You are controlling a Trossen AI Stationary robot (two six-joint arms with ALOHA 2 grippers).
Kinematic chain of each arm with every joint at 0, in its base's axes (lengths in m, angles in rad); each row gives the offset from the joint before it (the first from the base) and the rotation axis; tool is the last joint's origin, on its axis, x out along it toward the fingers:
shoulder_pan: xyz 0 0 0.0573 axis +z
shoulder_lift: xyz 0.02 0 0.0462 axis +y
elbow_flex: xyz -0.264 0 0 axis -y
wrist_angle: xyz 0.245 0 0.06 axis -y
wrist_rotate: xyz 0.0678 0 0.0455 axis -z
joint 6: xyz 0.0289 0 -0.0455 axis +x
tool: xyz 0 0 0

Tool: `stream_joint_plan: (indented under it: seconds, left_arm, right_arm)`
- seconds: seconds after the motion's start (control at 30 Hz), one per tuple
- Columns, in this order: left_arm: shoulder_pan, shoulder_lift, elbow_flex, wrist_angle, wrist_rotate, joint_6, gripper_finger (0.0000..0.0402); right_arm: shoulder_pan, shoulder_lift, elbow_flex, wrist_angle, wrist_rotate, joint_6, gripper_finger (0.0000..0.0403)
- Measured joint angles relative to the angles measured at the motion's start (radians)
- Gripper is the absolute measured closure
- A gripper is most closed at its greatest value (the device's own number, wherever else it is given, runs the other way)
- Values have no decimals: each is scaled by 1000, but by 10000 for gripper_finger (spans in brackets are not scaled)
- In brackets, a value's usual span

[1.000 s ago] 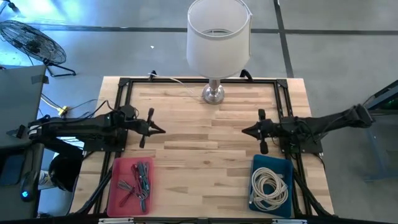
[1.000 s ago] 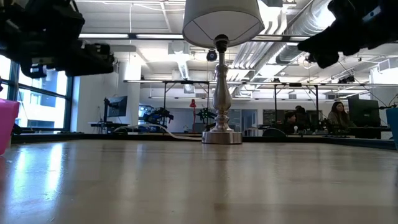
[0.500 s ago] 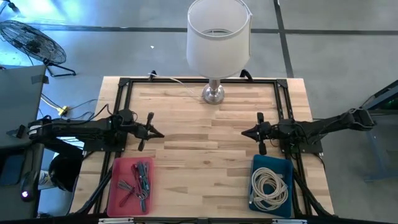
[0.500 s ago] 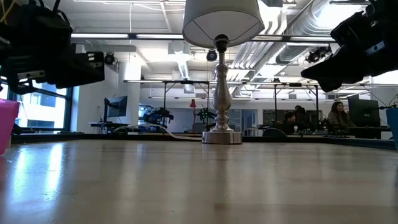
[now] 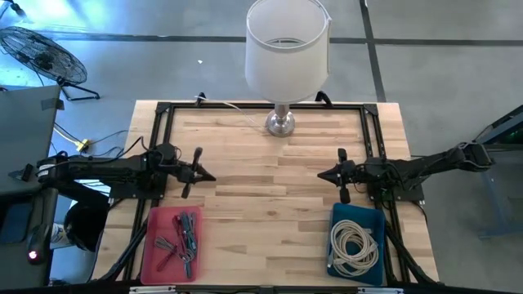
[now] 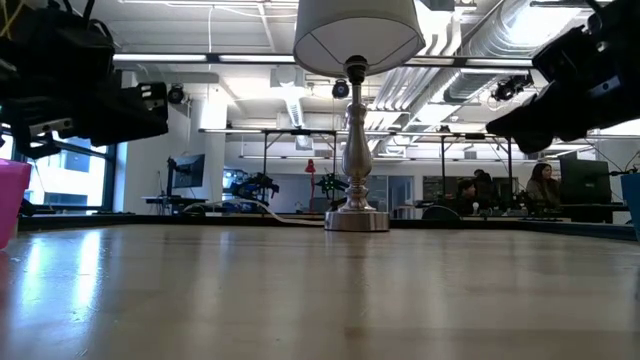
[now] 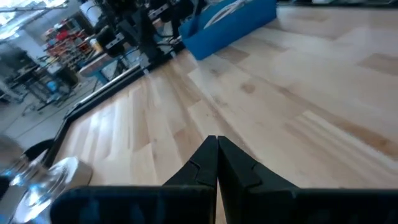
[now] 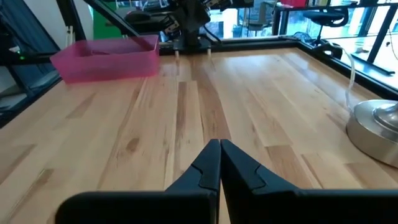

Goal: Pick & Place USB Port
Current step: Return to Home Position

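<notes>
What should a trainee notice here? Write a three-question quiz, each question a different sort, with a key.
1. True or false: the USB cables lie in the pink bin.
2. Which bin holds the white coiled cable? A: pink bin. B: blue bin.
3. Fill in: the left gripper and right gripper are both ____, holding nothing.
Key: 1 true; 2 B; 3 shut.

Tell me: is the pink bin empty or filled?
Not empty. The high view shows several cables lying inside the pink bin; the left claw and right claw, both shut, hover over the table.
</notes>
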Motion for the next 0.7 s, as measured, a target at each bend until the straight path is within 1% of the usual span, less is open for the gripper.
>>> stream_joint_plan:
  seconds: [0.13, 0.23, 0.43, 0.57, 0.7]
  left_arm:
    - [0, 0, 0, -22, -65, 2, 401]
    - [0, 0, -1, -63, -129, 0, 401]
    - [0, 0, -2, -104, -230, -8, 400]
    - [0, 0, -2, -115, -259, -8, 400]
    - [0, 0, -2, -114, -262, -8, 400]
  right_arm:
    - [0, 0, 0, -18, 29, 20, 403]
    - [0, 0, 0, -37, 51, 72, 403]
    - [0, 0, 0, -35, 53, 88, 402]
    - [0, 0, 0, -35, 52, 89, 402]
    - [0, 0, 0, -35, 52, 88, 402]
